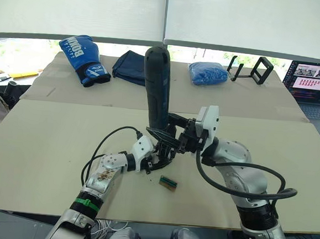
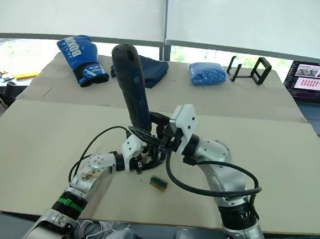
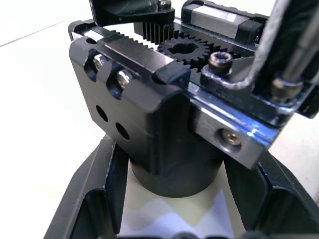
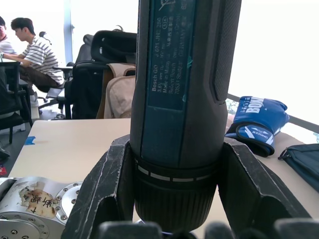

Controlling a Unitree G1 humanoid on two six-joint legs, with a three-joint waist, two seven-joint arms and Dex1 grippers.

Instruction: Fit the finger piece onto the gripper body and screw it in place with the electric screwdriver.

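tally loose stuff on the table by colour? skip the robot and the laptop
Blue: 2, boxing glove and crumpled blue bundle
Navy: 1, folded cloth
Black: 3, electric screwdriver, gripper body, stand
Green-and-brown: 1, small block
Total: 7

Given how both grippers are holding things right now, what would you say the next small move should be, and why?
Probably keep the left gripper clamped and press the electric screwdriver gently down to drive the screw. The right gripper holds the tool upright above the gripper body, which the left gripper's fingers grip by its round base. Whether the bit sits in a screw head cannot be seen.
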